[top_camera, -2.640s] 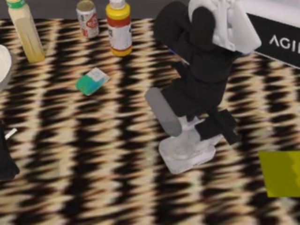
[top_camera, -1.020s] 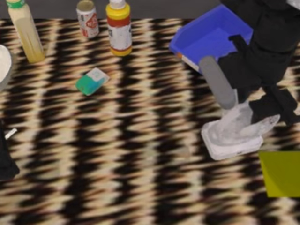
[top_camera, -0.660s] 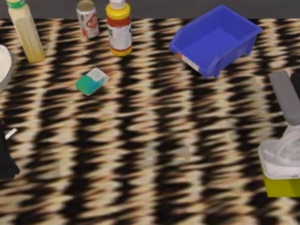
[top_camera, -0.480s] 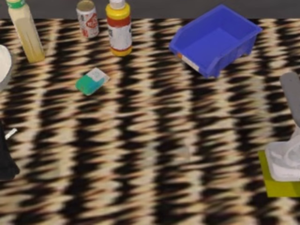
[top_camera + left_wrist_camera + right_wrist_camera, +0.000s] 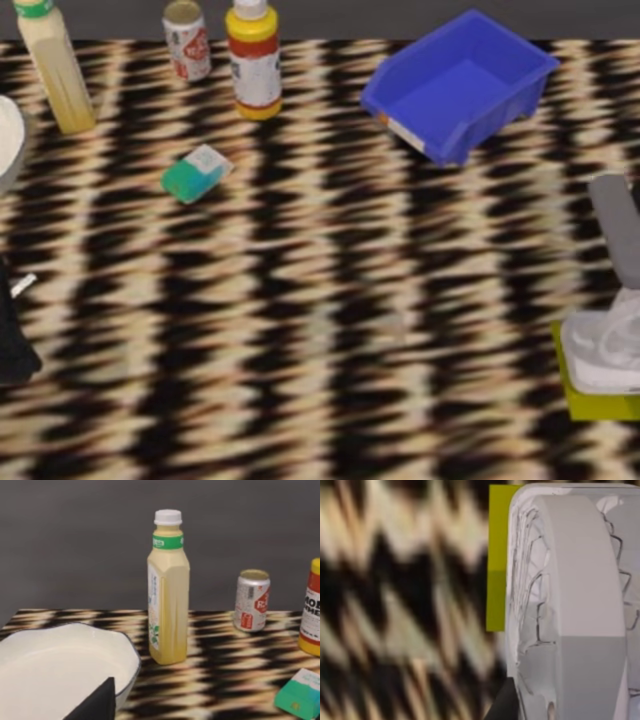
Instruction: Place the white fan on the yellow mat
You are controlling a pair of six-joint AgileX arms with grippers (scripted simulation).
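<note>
The white fan (image 5: 602, 348) stands at the top view's right edge, its boxy base on the yellow mat (image 5: 596, 405) and its grey hub (image 5: 616, 226) leaning away above it. The right part of the right wrist view is filled by the fan (image 5: 570, 605), with a strip of the mat (image 5: 496, 580) showing beside it. My right gripper (image 5: 560, 712) is shut on the fan; one dark finger (image 5: 506, 703) presses against the grille and the other is hidden. That gripper lies outside the top view. My left gripper (image 5: 12, 345) is parked at the left edge, open, one finger (image 5: 97, 702) showing.
A blue bin (image 5: 460, 85) sits at the back right. A green-and-white box (image 5: 196, 172) lies left of centre. Along the back left stand a yellow bottle (image 5: 253, 60), a can (image 5: 187, 40) and a juice bottle (image 5: 55, 70). A white bowl (image 5: 8, 135) is at the left edge.
The right arm carried the fan from the table's middle to the right edge and over the mat. In the last half second the fan settled a little lower onto the mat.
</note>
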